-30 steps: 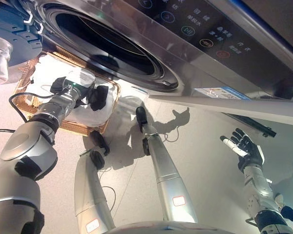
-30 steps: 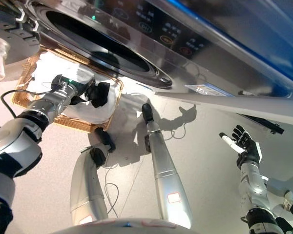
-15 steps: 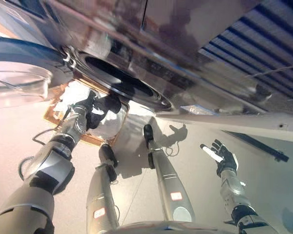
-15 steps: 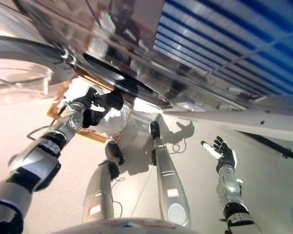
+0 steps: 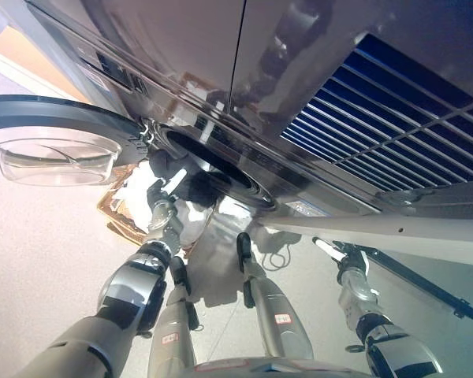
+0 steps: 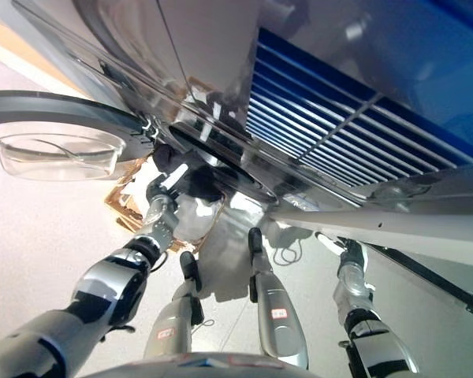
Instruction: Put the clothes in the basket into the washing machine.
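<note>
A wicker basket (image 5: 117, 223) with white clothes (image 5: 135, 201) stands on the floor below the washing machine's round drum opening (image 5: 225, 169). The machine's glass door (image 5: 54, 151) hangs open at the left. My left hand (image 5: 164, 191) is raised above the basket, at the lower left edge of the opening. It is shut on a black garment (image 5: 194, 189) that hangs against the opening's rim. My right hand (image 5: 340, 258) is held out low at the right, fingers straight and empty.
The washing machine's metal front fills the top of the view. A blue slatted surface (image 6: 339, 142) lies upper right. A dark bar (image 5: 410, 279) runs along the floor at the right.
The camera has tilted up. My left hand has lifted the black garment out of the basket up to the edge of the drum opening. My right hand stays open at the right.
</note>
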Motion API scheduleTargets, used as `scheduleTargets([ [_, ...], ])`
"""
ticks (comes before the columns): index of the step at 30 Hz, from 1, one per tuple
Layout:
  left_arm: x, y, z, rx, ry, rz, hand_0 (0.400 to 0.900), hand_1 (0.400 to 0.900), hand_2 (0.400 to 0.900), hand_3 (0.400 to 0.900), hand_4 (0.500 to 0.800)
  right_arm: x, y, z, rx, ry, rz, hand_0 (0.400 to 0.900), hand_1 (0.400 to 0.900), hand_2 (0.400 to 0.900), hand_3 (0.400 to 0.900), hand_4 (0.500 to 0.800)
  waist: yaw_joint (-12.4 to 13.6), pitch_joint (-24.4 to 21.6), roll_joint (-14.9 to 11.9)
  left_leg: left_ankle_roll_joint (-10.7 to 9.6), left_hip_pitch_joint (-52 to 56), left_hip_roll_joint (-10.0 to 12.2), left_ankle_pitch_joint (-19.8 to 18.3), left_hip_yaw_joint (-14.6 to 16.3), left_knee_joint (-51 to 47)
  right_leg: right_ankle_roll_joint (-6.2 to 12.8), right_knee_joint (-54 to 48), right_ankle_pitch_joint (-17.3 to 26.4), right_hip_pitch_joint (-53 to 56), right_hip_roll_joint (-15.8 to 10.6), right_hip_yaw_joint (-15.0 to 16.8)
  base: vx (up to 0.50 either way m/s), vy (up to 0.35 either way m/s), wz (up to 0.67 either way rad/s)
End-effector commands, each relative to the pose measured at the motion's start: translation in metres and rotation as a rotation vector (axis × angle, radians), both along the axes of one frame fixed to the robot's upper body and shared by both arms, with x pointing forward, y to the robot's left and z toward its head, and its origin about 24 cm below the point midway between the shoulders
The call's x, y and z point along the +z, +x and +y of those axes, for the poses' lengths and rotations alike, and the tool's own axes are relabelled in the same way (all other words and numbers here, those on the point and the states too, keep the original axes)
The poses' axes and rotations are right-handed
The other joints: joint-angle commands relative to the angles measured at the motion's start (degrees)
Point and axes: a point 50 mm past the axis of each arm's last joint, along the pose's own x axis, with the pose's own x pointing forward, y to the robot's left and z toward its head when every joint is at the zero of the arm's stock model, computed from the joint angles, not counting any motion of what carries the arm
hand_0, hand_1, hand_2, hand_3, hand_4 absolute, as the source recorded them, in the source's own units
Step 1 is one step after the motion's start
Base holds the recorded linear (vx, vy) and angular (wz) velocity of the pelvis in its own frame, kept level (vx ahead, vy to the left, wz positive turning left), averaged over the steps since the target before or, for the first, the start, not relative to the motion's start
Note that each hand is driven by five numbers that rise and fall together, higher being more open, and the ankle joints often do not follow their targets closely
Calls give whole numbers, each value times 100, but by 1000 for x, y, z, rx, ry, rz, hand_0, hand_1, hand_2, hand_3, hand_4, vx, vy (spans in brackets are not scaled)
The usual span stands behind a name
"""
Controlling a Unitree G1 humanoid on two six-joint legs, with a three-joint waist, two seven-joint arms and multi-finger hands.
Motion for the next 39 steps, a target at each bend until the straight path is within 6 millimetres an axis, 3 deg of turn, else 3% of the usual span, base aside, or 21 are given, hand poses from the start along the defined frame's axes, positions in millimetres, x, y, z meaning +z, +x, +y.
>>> scheduleTargets([
  [1, 77, 34, -23, -11, -97, -313, 400, 400, 400, 400, 500, -3, -18, -24, -72, -52, 33, 900, 900, 900, 900, 800, -131, -159, -16, -201, -253, 73, -136, -187, 350, 383, -79, 110, 60, 58, 90, 57, -6, -11],
  [7, 122, 43, -53, -52, -188, -460, 400, 400, 400, 400, 500, -10, -33, -24, -79, -50, 55, 900, 900, 900, 900, 800, -313, -222, -25, -224, -116, 146, -21, -123, 16, 412, -105, 110, -2, 121, 163, 65, 0, -14],
  [12, 155, 53, -34, -43, -61, -518, 400, 400, 400, 400, 500, -11, -35, -19, -48, -58, 48, 900, 900, 900, 900, 800, -453, -286, -92, -265, -93, 250, 138, 6, -304, 456, -196, 200, -164, 200, 250, 45, -6, -24],
  [13, 158, 55, -28, -35, -33, -518, 541, 541, 541, 541, 585, -11, -35, -18, -45, -57, 45, 900, 900, 900, 900, 800, -475, -306, -105, -268, -98, 264, 162, 21, -348, 465, -221, 223, -199, 215, 260, 40, -8, -23],
  [14, 161, 56, -21, -29, -10, -518, 900, 900, 900, 900, 800, -10, -34, -18, -42, -58, 41, 900, 900, 900, 900, 800, -496, -324, -119, -275, -108, 277, 181, 42, -392, 487, -254, 252, -234, 228, 287, 46, -1, -25],
  [18, 164, 59, 2, -11, 19, -500, 900, 900, 900, 900, 800, -12, -36, -18, -39, -55, 46, 900, 900, 900, 900, 800, -553, -395, -145, -292, -150, 317, 236, 134, -538, 542, -436, 395, -349, 265, 418, 39, 5, -19],
  [20, 163, 58, 4, -12, 32, -503, 900, 900, 900, 900, 800, -15, -43, -19, -48, -52, 59, 900, 900, 900, 900, 800, -541, -428, -130, -296, -185, 325, 261, 127, -565, 536, -454, 413, -408, 260, 444, 43, -5, -6],
  [24, 146, 56, 9, -8, 78, -442, 900, 900, 900, 900, 800, -20, -51, -20, -57, -53, 84, 900, 900, 900, 900, 800, -483, -487, -76, -296, -222, 301, 295, 35, -599, 507, -458, 378, -425, 239, 429, 38, -13, 9],
  [30, 122, 51, 28, -59, 485, -285, 900, 900, 900, 900, 800, -19, -48, -15, -36, -63, 76, 900, 900, 900, 900, 800, -364, -545, 70, -277, -173, 238, 299, -77, -641, 493, -470, 351, -332, 169, 352, -1, 3, 12],
  [32, 101, 45, 37, -100, 692, -152, 900, 900, 900, 900, 800, -17, -44, -15, -22, -70, 68, 900, 900, 900, 900, 800, -312, -543, 102, -268, -113, 200, 309, -103, -661, 504, -477, 365, -253, 149, 309, -29, 19, 5],
  [33, 97, 43, 42, -92, 701, -138, 900, 900, 900, 900, 800, -16, -42, -14, -21, -70, 64, 900, 900, 900, 900, 800, -283, -538, 113, -263, -71, 190, 305, -122, -687, 513, -487, 368, -216, 147, 303, 0, 0, 0],
  [35, 64, 30, 61, -104, 810, 34, 900, 900, 900, 900, 800, -14, -36, -12, -13, -70, 57, 900, 900, 900, 900, 800, -227, -551, 135, -266, 44, 187, 316, -154, -724, 515, -477, 359, -105, 128, 264, -8, 2, 12],
  [39, 4, -5, 81, -146, 816, 225, 900, 900, 900, 900, 800, -9, -28, -22, -60, -70, 65, 900, 900, 900, 900, 800, -38, -609, 238, -273, 320, 143, 308, -221, -787, 509, -459, 284, 229, 63, 136, 20, 14, 26],
])
